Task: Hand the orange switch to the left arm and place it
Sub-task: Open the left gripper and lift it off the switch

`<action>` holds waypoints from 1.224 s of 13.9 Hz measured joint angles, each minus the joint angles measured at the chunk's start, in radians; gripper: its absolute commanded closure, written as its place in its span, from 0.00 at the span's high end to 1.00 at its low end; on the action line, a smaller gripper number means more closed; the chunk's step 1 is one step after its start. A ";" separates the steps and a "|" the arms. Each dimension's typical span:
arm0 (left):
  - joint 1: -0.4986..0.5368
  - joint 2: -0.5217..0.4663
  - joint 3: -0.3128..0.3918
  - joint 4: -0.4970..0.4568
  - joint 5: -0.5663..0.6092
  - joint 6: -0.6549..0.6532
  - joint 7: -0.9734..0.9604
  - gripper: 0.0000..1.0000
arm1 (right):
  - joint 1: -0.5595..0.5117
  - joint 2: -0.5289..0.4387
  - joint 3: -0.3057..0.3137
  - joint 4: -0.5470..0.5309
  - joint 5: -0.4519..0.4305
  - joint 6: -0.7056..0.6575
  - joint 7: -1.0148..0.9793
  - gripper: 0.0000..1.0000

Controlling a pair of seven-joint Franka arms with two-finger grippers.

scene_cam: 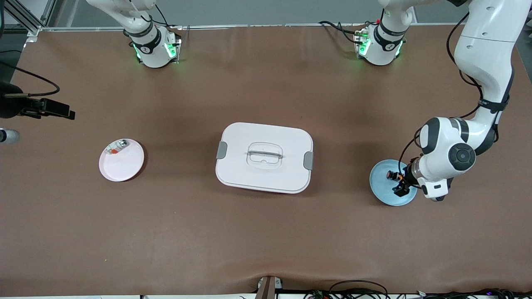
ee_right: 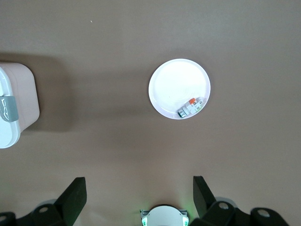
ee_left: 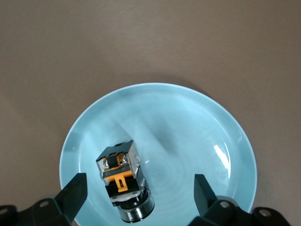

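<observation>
The table [scene_cam: 266, 232] is brown. The box [scene_cam: 264, 157] stands in its middle, lid closed, well apart from both grippers. The left arm [scene_cam: 478, 83] reaches down over the blue plate [ee_left: 188, 122] at its end of the table. The pink plate [scene_cam: 124, 164] lies toward the right arm's end and carries a small silver piece [ee_right: 190, 108].

The left gripper [ee_left: 138, 190] hangs just above the blue plate with fingers [ee_left: 75, 190] apart. The switch [ee_left: 123, 181] lies on the plate between them, closer to one finger, touching neither.

The right gripper [ee_right: 138, 195] waits high over the table, fingers apart, holding nothing.
</observation>
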 measured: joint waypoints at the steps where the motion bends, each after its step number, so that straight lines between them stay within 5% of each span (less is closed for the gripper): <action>1: 0.000 -0.011 0.005 -0.007 -0.005 0.000 0.114 1.00 | 0.005 -0.025 0.001 -0.035 0.000 0.021 0.000 1.00; 6: 0.000 -0.071 0.025 -0.046 -0.074 0.000 0.623 1.00 | 0.034 -0.097 0.007 -0.114 0.001 0.062 0.000 1.00; 17: 0.005 -0.278 0.030 -0.033 -0.082 -0.111 0.791 1.00 | 0.036 -0.226 0.005 -0.313 0.001 0.191 0.000 1.00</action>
